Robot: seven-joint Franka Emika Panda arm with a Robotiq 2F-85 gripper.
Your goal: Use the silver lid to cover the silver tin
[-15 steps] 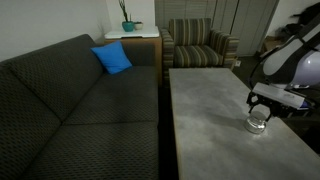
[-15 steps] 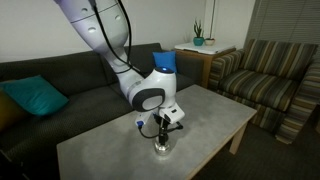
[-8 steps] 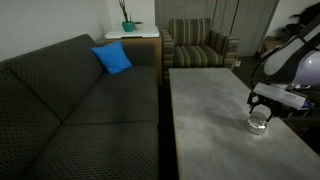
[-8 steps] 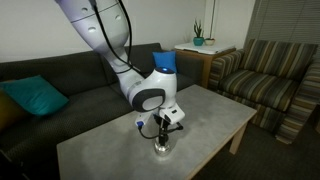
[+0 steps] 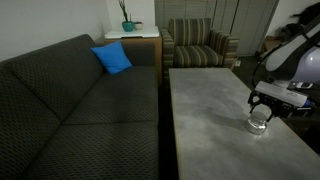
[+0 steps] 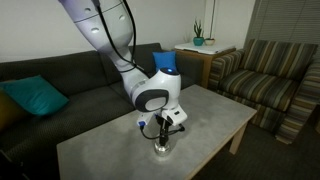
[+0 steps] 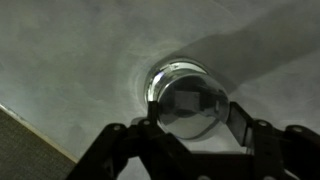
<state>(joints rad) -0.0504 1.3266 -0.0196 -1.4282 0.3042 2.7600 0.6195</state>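
Observation:
In the wrist view the silver lid [image 7: 190,103], a round reflective disc, sits between my two fingers, one pad [image 7: 241,118] pressing its right edge. My gripper [image 7: 192,118] is shut on it. Just beneath the lid, the silver tin's rim [image 7: 158,78] shows at the upper left; the lid hides the rest of it. In both exterior views the tin [image 5: 258,125] [image 6: 161,149] stands on the grey table with the gripper [image 5: 262,108] [image 6: 162,134] directly above it, pointing down. Whether the lid touches the tin I cannot tell.
The grey table [image 5: 210,120] [image 6: 120,160] stands beside a dark sofa [image 5: 70,110] with a blue cushion [image 5: 113,58]. A striped armchair [image 5: 200,45] [image 6: 270,85] stands beyond the table's end. A side table holds a potted plant [image 5: 127,22].

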